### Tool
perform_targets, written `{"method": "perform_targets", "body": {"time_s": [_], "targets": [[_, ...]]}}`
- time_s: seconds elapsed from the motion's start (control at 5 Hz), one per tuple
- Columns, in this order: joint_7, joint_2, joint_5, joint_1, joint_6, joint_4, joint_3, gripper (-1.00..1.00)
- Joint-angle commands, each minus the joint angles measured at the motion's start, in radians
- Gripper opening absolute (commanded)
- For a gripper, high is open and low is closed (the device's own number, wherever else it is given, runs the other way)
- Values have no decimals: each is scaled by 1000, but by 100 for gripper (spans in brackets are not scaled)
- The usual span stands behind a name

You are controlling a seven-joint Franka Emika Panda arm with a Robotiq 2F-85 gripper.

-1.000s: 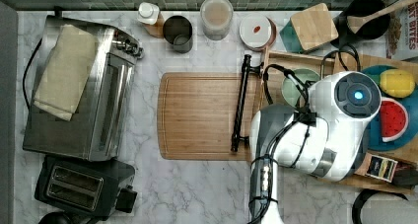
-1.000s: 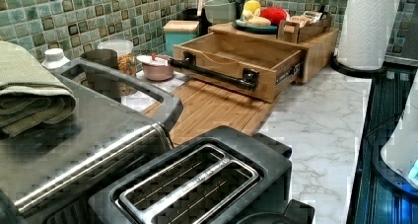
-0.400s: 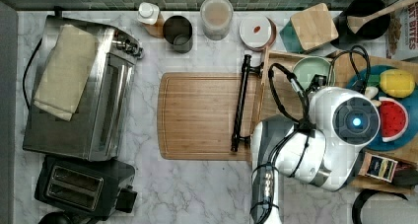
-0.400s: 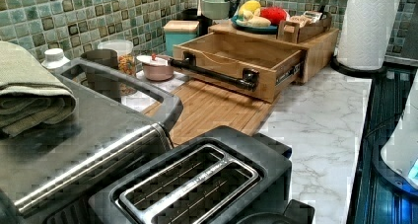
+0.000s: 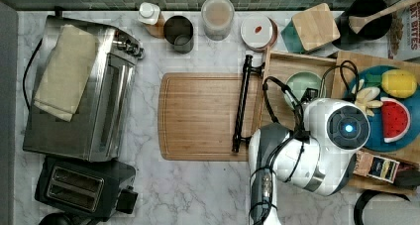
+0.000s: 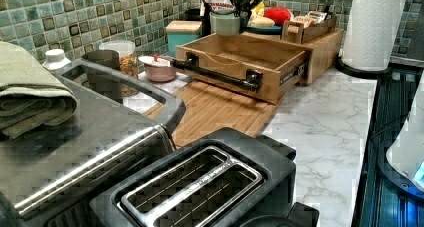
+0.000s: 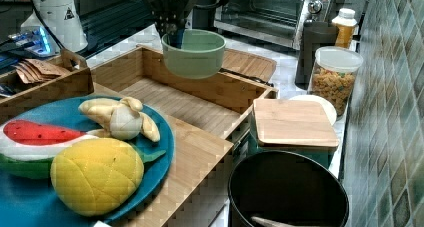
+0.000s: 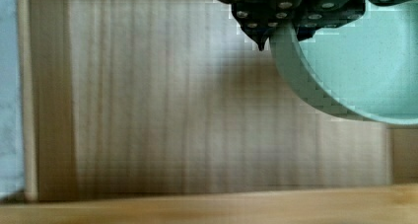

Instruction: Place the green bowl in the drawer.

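Fingers (image 8: 276, 21) are closed on the rim wall of the green bowl (image 7: 193, 53), one inside and one outside as the wrist view reads; a narrow pinch, little gap beyond the wall thickness. The gripper (image 7: 172, 34) is seen coming down from above in the right view, with the bowl carried upright, hanging clear above the drawer (image 7: 200, 107) floor, not touching it or the rims. In the top view the bowl (image 5: 303, 84) sits over the far part of the open drawer (image 5: 277, 66), just left of the blue plate (image 5: 391, 136) with the toy fruit; in the left view it is held above the drawer's back edge, near the plate. Handling judgement: the bowl is taken as rigid, light and glossy, probably ceramic or hard plastic, so slippery under a rim pinch and liable to swing or rotate about the pads; chipping is possible if it is dropped onto wood. The rim is the sensible hold, since the body is too wide for a span grasp. Task is judged mostly done: bowl is over the target, and lowering plus release is what is left. Descent should be straight and slow until the base is seated flat on the drawer floor, clear of the side rims and the black bar handle (image 5: 241, 103). The cutting board (image 5: 203, 116) lies left of the handle in the top view, uninvolved.
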Motion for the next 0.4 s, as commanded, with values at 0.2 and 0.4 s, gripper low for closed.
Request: {"method": "perform_targets", "body": {"time_s": [0.2,0.4], "targets": [[37,75,21,-36,55,-52,-43,-100],[-5,100,47,-35,88,-65,-48,-100]]}}
